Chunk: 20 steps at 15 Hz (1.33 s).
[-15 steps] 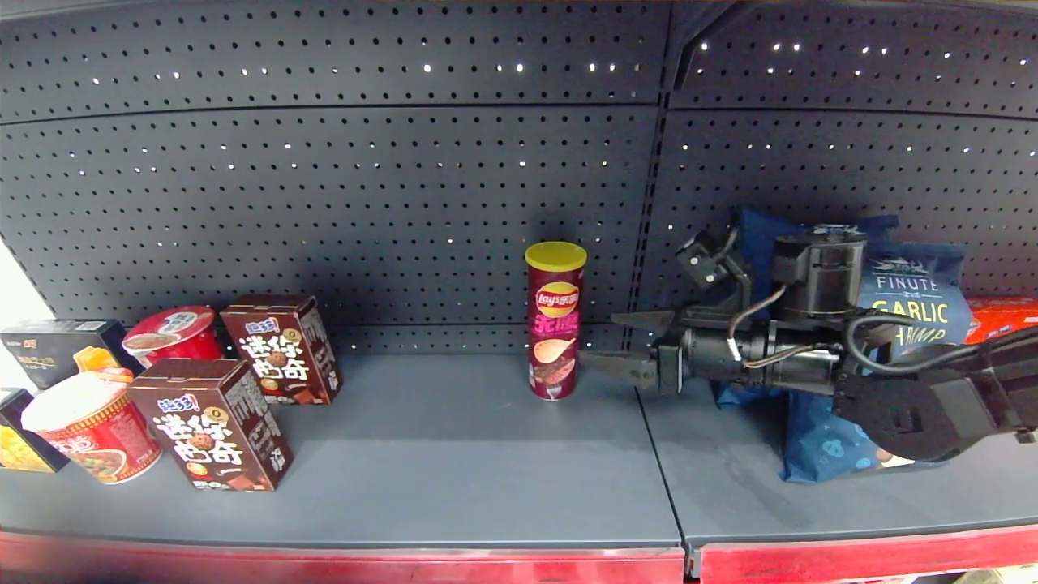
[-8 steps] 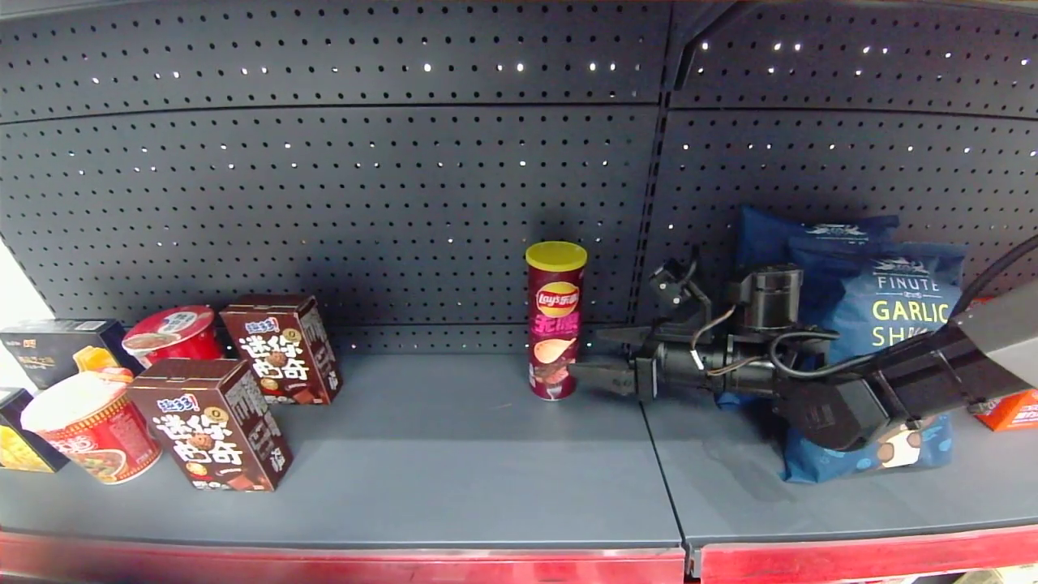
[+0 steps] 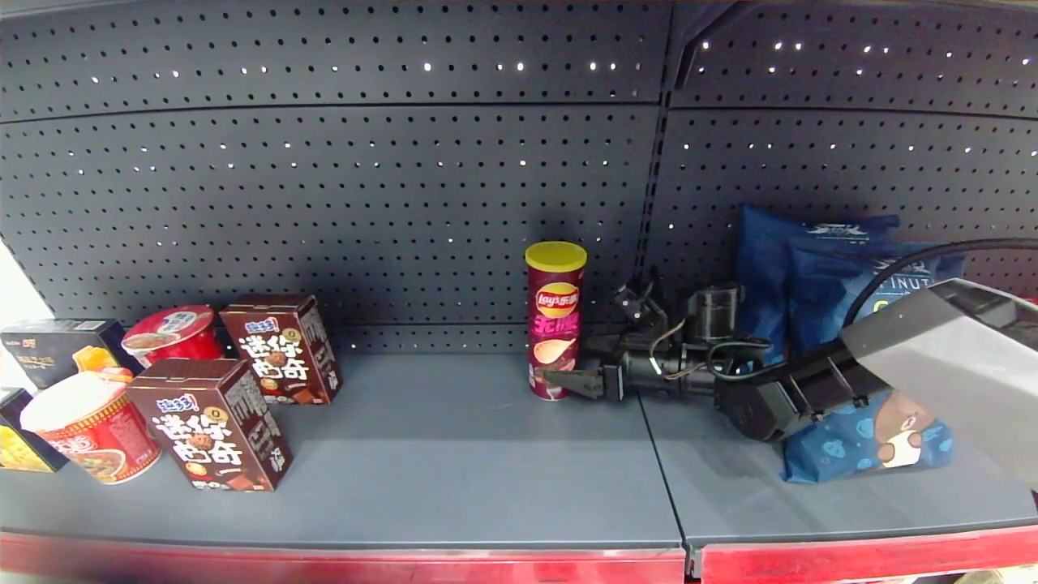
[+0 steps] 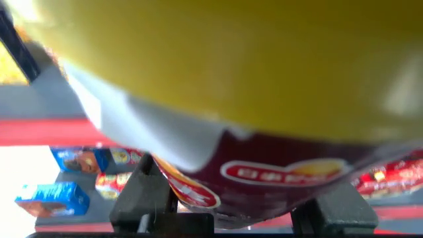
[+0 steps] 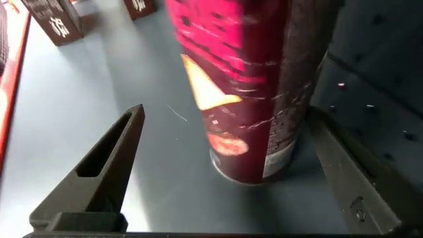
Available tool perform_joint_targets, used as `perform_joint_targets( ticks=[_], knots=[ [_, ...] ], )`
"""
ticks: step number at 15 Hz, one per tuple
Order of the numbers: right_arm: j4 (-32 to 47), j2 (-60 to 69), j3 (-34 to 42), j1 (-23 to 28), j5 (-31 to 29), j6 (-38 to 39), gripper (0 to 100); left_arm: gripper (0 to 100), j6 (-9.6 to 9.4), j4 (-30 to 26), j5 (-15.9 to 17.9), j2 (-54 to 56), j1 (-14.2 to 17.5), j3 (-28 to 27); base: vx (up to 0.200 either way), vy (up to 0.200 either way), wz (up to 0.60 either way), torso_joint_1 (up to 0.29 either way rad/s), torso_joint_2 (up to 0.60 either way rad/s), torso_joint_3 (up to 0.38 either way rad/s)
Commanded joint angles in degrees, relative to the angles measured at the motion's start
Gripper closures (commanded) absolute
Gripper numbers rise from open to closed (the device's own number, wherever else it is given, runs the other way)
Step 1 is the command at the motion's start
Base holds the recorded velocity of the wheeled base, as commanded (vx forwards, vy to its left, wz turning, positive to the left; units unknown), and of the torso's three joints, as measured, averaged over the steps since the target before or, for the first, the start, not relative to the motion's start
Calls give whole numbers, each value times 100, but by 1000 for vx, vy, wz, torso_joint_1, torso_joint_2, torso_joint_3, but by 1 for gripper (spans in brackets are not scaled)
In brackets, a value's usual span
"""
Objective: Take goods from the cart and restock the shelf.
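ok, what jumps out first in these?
The maroon chip can with a yellow lid, upright in the middle of the shelf, the right gripper open around its base. Close up in the left wrist view, a second yellow-lidded can is held in the left gripper.

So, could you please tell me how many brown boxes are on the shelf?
2. The front brown box stands left of centre near the shelf edge; the rear brown box stands just behind it, nearer the pegboard. More could sit beyond the view's left edge.
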State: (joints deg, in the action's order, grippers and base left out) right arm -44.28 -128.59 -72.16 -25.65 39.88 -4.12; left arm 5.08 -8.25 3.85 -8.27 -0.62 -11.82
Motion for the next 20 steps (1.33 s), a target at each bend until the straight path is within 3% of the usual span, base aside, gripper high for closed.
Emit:
perform_joint_targets(
  ticks=[1, 15, 16, 20],
  knots=[
    [7, -360, -229, -72, 20, -1, 0, 100, 1, -177, 1, 396, -17, -101, 0, 0, 0, 0, 0, 0],
    [341, -1151, -1644, -248, -32, 34, 0, 100, -7, -194, 54, 387, -140, -162, 0, 0, 0, 0, 0, 0],
    [349, -1169, -1714, -248, -50, 34, 100, 100, -7, -212, 54, 396, -140, -162, 0, 0, 0, 0, 0, 0],
    [332, -1090, -1679, -292, -182, 43, 100, 100, -7, -212, 45, 396, -140, -162, 0, 0, 0, 0, 0, 0]
  ],
)
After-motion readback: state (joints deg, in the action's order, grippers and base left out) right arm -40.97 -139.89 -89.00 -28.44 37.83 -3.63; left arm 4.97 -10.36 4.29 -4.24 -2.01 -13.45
